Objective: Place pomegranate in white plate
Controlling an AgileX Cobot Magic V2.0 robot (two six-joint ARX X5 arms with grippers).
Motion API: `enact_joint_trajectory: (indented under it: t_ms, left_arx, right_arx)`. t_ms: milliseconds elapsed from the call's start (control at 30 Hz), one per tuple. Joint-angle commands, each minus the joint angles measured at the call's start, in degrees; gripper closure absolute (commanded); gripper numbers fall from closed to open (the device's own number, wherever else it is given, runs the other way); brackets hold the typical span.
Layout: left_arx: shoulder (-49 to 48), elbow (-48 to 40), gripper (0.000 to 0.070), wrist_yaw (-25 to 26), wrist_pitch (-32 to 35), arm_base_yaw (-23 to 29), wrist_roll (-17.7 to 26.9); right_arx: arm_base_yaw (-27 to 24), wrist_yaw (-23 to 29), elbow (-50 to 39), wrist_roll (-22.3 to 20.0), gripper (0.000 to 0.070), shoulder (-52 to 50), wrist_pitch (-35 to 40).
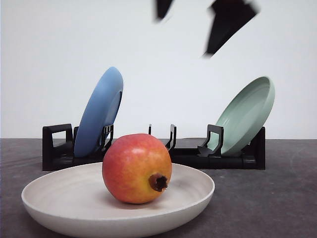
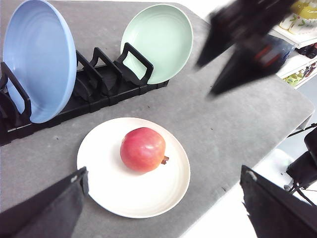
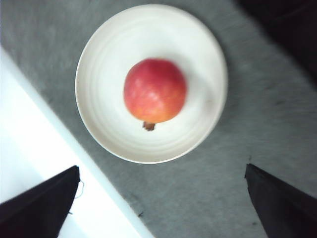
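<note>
Low front view facing rack (image 1: pixel 153 156), both wrist views overhead, all sharing white plate (image 1: pixel 74 198)

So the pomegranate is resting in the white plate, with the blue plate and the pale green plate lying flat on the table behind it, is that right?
Not quite: the pomegranate does rest in the white plate, but the front view shows the blue plate and pale green plate standing tilted in a black rack, not flat.

The pomegranate (image 1: pixel 136 168) has smooth, faintly glossy skin and a rough, dry brown crown; the white plate (image 1: pixel 64 198) looks matt, with faint concentric ridges; the table (image 2: pixel 218 129) is grey and finely textured; the rack (image 1: pixel 59 148) is smooth black plastic
</note>
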Motion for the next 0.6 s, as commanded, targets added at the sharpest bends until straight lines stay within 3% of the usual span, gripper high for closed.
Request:
enact_joint_trajectory:
  t_ms: [0, 167, 467, 567]
  left_arx:
    - [0.2, 0.7, 0.0108, -0.3, 0.6, -0.8, -0.2]
    - [0.2, 0.7, 0.0108, -0.3, 0.6, -0.9, -0.1]
    - [0.3, 0.7, 0.0108, -0.3, 0.7, -0.9, -0.1]
    - [0.3, 0.7, 0.0107, -0.3, 0.7, -0.9, -0.1]
  right_arx:
    - [0.2, 0.2, -0.8, -0.7, 0.0000, -4.4, 0.2]
    - [-0.6, 0.3, -9.2, 0.4, 0.0000, -18.9, 3.8]
    - [-0.6, 1.5, -33.8, 11.1, 0.0000, -48.8, 23.7]
    - [-0.6, 1.8, -40.1, 12.8, 0.0000, -56.1, 28.2]
